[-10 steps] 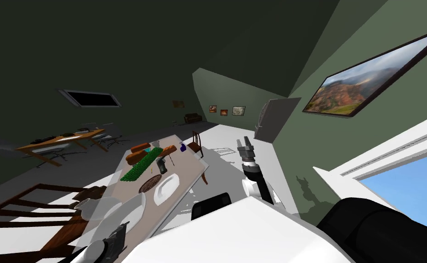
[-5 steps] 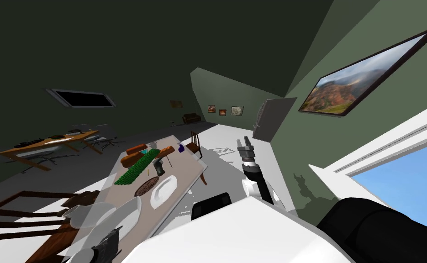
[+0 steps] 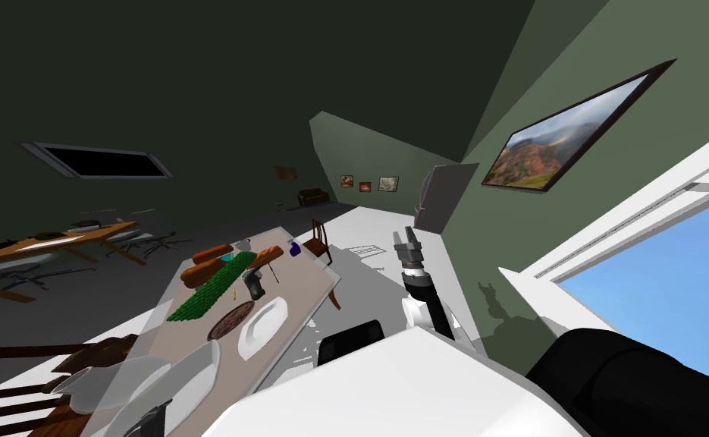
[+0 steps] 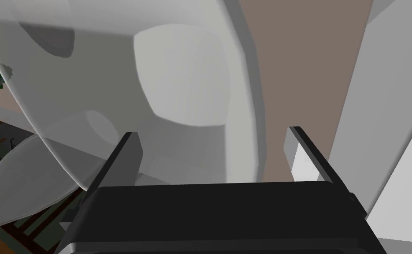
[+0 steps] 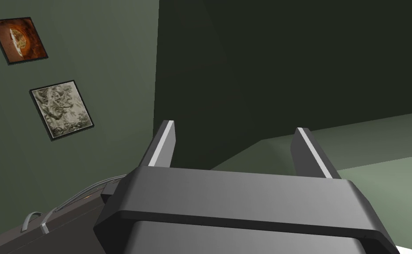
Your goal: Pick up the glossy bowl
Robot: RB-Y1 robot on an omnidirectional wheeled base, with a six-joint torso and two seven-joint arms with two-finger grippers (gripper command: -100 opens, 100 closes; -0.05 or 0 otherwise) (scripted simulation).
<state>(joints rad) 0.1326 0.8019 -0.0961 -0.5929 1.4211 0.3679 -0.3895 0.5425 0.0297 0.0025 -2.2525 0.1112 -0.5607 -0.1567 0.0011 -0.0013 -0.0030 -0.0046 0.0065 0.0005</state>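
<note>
Fingers spread, the left gripper (image 4: 212,132) hangs over the white glossy bowl (image 4: 183,75) at the near end of the tabletop (image 4: 306,66), where closing on its smooth, sloping wall could squeeze it loose; the right gripper (image 5: 235,126) is raised, fingers likewise apart.

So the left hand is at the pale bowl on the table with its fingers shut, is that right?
No: the left hand is at the pale bowl on the table, but its fingers are open, as the left wrist view shows.
</note>
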